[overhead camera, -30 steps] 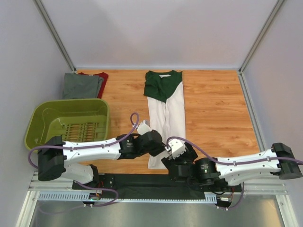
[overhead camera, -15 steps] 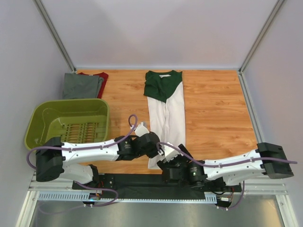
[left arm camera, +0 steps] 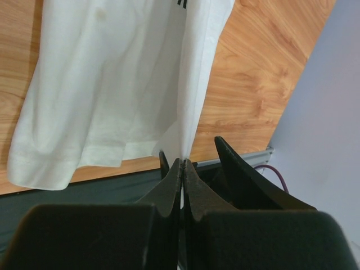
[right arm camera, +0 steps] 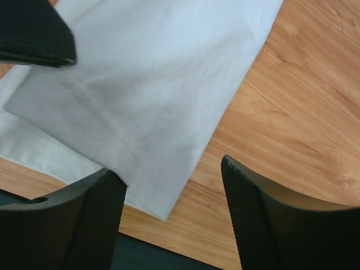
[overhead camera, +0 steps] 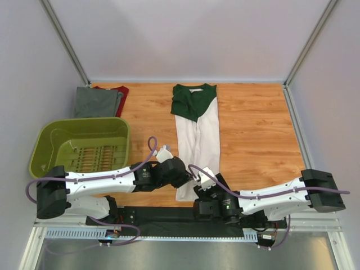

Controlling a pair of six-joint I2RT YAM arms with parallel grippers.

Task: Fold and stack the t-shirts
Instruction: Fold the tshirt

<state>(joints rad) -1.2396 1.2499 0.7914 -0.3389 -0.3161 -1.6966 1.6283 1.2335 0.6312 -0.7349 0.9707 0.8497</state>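
red t-shirt (overhead camera: 120, 90) mostly hidden, under grey t-shirt (overhead camera: 97, 102)
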